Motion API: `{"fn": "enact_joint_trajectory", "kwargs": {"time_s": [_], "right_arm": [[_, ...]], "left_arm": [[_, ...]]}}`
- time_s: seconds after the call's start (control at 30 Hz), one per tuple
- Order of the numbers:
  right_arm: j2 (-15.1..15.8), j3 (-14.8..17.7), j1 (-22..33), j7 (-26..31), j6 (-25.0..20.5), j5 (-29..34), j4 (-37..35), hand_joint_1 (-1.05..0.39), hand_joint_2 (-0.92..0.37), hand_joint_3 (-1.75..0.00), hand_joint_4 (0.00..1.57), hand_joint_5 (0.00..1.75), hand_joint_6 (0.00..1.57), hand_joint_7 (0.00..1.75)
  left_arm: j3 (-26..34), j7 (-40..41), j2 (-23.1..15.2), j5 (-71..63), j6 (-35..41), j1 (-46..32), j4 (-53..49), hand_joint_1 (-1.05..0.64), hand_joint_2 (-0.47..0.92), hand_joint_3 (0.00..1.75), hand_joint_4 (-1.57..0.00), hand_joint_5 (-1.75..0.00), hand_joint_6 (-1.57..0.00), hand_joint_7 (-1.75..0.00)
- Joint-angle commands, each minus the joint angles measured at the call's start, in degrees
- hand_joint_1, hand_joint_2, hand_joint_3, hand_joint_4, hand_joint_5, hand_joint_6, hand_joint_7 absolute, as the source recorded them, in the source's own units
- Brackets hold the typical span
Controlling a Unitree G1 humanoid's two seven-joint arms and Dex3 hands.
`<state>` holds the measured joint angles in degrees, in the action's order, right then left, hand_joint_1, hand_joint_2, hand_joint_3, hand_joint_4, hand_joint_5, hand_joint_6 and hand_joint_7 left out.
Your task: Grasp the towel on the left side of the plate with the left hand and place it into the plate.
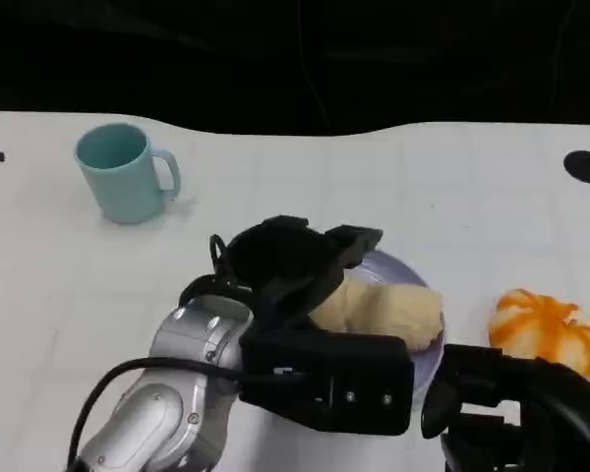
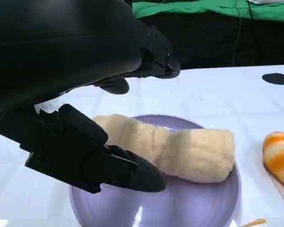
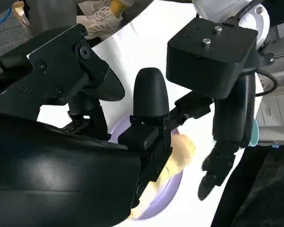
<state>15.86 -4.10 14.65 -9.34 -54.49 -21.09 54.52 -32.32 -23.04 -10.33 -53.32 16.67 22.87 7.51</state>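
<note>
A rolled cream towel (image 1: 388,310) (image 2: 180,149) lies across the purple plate (image 1: 401,268) (image 2: 180,205) on the white table. My left hand (image 1: 285,261) (image 2: 61,71) hovers over the towel's left end, fingers spread above and thumb low beside the roll, not closed on it. The right wrist view shows that left hand (image 3: 222,161) hanging above the towel (image 3: 177,153) and plate (image 3: 156,203). My right hand (image 1: 501,403) (image 3: 61,156) stays just right of the plate near the table's front edge, fingers apart and holding nothing.
A teal mug (image 1: 126,172) stands at the back left. An orange-and-white pumpkin (image 1: 549,329) (image 2: 279,158) lies right of the plate. A black round mark (image 1: 585,165) (image 2: 276,78) sits at the far right. The table's back edge borders darkness.
</note>
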Motion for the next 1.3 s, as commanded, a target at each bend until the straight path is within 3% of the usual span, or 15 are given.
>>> {"fn": "enact_joint_trajectory", "kwargs": {"time_s": [0.03, 0.27, 0.53, 0.67, 0.77, 0.9, 1.07, 1.13, 1.23, 1.27, 1.3], "right_arm": [[0.9, 0.7, -0.1, -0.2, -0.2, -0.2, 0.1, -0.07, -0.48, -1.32, 0.74, 1.75, 0.67, 1.54], [1.1, 0.5, 0.0, -0.4, 0.5, -0.1, 0.0, -0.07, -0.47, -1.31, 0.74, 1.75, 0.66, 1.54], [0.7, 0.7, -0.5, 0.0, -0.7, -0.3, -0.3, -0.07, -0.47, -1.31, 0.74, 1.75, 0.66, 1.54], [0.8, 0.4, -0.5, -0.2, -0.2, -0.3, -0.5, -0.07, -0.47, -1.32, 0.74, 1.75, 0.66, 1.54], [0.7, 0.2, -0.4, 0.0, -0.2, -0.2, -0.4, -0.07, -0.47, -1.32, 0.74, 1.75, 0.66, 1.54], [0.4, 0.2, -0.2, 0.1, -0.5, -0.5, -0.3, -0.05, -0.47, -1.33, 0.75, 1.75, 0.67, 1.55], [0.4, -0.3, -0.2, 0.1, -0.1, -0.3, -0.6, -0.05, -0.47, -1.33, 0.75, 1.75, 0.68, 1.55], [0.2, -0.3, -0.3, -0.1, 0.0, -0.5, -0.8, -0.05, -0.47, -1.34, 0.75, 1.75, 0.68, 1.55], [0.1, -0.5, -0.5, 0.0, 0.0, -0.4, -1.2, -0.06, -0.46, -1.34, 0.75, 1.75, 0.68, 1.55], [0.0, -0.6, -0.5, -0.1, 0.3, -0.4, -1.4, -0.05, -0.46, -1.34, 0.75, 1.75, 0.68, 1.54], [0.0, -0.6, -0.5, -0.2, 0.6, -0.4, -1.6, -0.05, -0.46, -1.34, 0.75, 1.75, 0.68, 1.54]], "left_arm": [[1.5, -2.9, -1.6, 0.4, 0.1, 0.8, 2.7, -0.82, 0.92, 0.21, -0.03, -0.36, -0.11, 0.0], [5.5, -6.9, -3.6, 5.1, -0.2, -0.9, 8.6, -0.82, 0.92, 0.21, -0.05, -0.41, -0.15, -0.02], [13.4, -13.9, -10.3, 17.6, -2.1, -3.7, 16.2, -0.77, 0.92, 0.25, -0.03, -0.48, -0.16, -0.02], [19.0, -14.8, -11.7, 26.6, -2.4, -7.5, 20.0, -0.7, 0.92, 0.21, -0.09, -0.52, -0.22, -0.05], [24.2, -14.5, -11.4, 35.1, -2.6, -10.7, 21.8, -0.61, 0.92, 0.22, -0.29, -0.56, -0.37, -0.08], [31.8, -14.3, -9.8, 47.8, 1.5, -16.0, 26.3, -0.41, 0.92, 0.27, -0.67, -0.54, -0.71, -0.11], [39.0, -11.1, -6.6, 60.3, 6.0, -24.4, 33.2, -0.16, 0.92, 0.34, -0.85, -0.57, -0.9, -0.13], [41.2, -8.5, -3.9, 65.0, 7.3, -27.5, 35.3, -0.07, 0.79, 0.67, -0.9, -0.73, -1.06, -0.09], [43.5, -3.4, 0.6, 71.1, 9.3, -31.3, 37.4, -0.09, 0.69, 0.92, -0.91, -1.06, -1.21, -0.15], [44.0, -0.6, 2.6, 72.5, 10.3, -33.1, 38.5, -0.11, 0.65, 0.96, -0.91, -1.17, -1.2, -0.29], [44.2, 1.4, 3.8, 73.3, 10.8, -34.7, 39.4, -0.15, 0.64, 1.01, -0.89, -1.34, -1.04, -0.75]]}}
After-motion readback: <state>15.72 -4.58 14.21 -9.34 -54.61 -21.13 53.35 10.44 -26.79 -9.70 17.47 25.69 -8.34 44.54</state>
